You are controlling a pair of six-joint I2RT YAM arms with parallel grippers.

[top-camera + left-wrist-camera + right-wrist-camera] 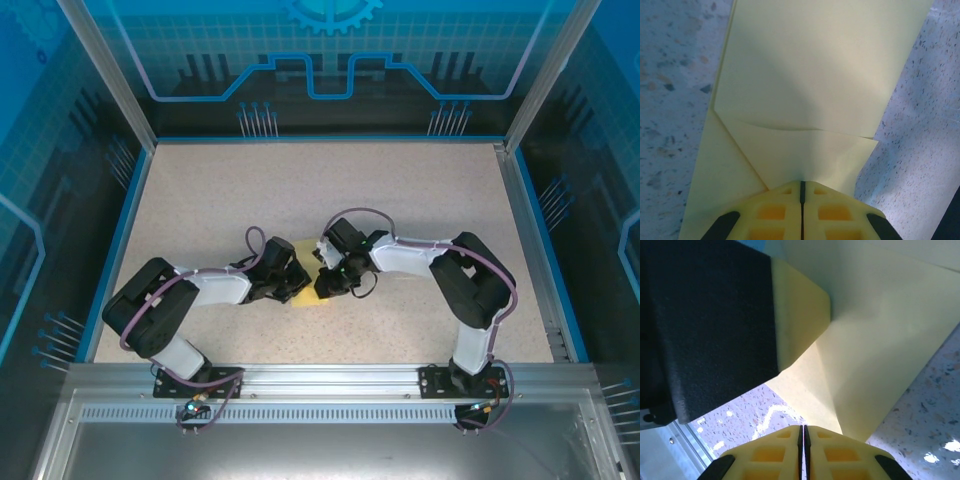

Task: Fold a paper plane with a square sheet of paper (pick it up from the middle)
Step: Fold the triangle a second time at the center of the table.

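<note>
- No gap at all in the left jaws. Fingertips (780, 200) down on the near point of the square sheet of paper (820, 75), seemingly pressing it flat and not pinching it.
- Same on the right jaws: closed to a hairline. Fingertips (830, 447) at the sheet's edge, with no paper seen in the seam.
- Lying in the middle of the table (300, 190) between the two wrists, and only partly folded. One flap (805, 150) turned over, diagonal creases running in to the left tips, and the flap's free edge bowed, not sharp.
- Could skid the whole sheet across the smooth table if either tip pushes sideways without the other pinning it. Would throw the creases out of line.
- Could spring the bowed flap open once pressure lifts, since that fold does not look fully set.
- Could wrinkle or tear the thin paper by dragging closed tips hard along a crease, above all near the point where the layers stack.
- Could clip the left finger (800, 315), which looms just beside the right wrist. Very little room for either arm to swing.
- Could lock in a lopsided dart by folding on from an off-centre crease. Cannot tell from here how true the centre line is.
</note>
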